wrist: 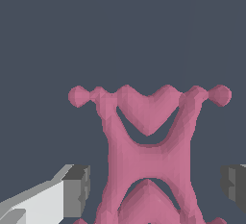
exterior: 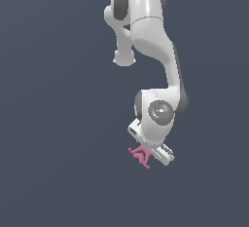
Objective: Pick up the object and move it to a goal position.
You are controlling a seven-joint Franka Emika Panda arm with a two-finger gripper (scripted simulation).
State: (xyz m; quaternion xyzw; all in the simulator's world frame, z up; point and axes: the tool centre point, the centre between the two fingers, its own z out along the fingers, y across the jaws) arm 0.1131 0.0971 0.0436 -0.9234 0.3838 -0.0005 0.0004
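Closest to the wrist camera, the fingers (wrist: 156,187) stand wide open with nothing gripped, one dark grey pad (wrist: 77,189) on either side of the pink object (wrist: 149,163) and a clear gap between each pad and the piece. The pads look like blocky rubbery squares on pale grey metal-looking fingers.

The object sits right between the fingers, lying flat on the dark blue-grey worktop (wrist: 120,31). It reads as a rigid, faceted moulded piece: narrow waist in the middle, concave scooped sides, arms flaring out to little rounded knobs at the tips, and a raised heart-like ridge across the arms beyond the fingers. It's probably light and stiff, not fragile. The matte surface shouldn't be too slippery, but the curved sides could let it twist. The best place to take hold seems to be the narrow waist, squeezing straight across it.

Farther out, the exterior view shows the object (exterior: 139,157) tucked just under the arm's hand (exterior: 151,145), with the glossy white rounded arm (exterior: 155,50) rising above it.
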